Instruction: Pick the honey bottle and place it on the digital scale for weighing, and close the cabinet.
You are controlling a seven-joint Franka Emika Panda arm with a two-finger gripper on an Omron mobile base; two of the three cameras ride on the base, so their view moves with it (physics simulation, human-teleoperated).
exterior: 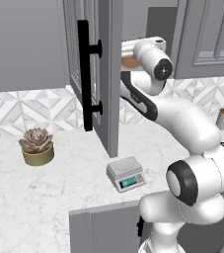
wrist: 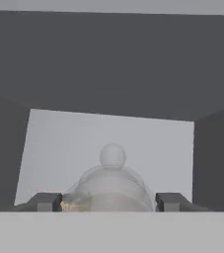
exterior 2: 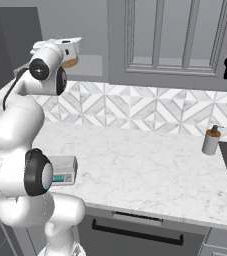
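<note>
Right now I have the pincer (wrist: pixel 108 201) reaching into the open cabinet (exterior: pixel 103 74), its fingers spread on either side of the honey bottle (wrist: pixel 111 185), which sits on the cabinet shelf just ahead of the hand camera; whether the pads are touching it yet I cannot tell. I judge the bottle light and stiff, but its ribbed, rounded body looks slippery, so I would take it across the widest belly, below the pale cap. The digital scale (exterior: pixel 126 174) waits on the marble table (exterior: pixel 44 197) beneath, near the front edge. The open glass door with its black bar handle (exterior: pixel 85 74) stands close beside the arm, so lifting out needs care; a potted succulent (exterior: pixel 36 146) and a tan dispenser bottle (exterior 2: pixel 211 140) sit well apart.
</note>
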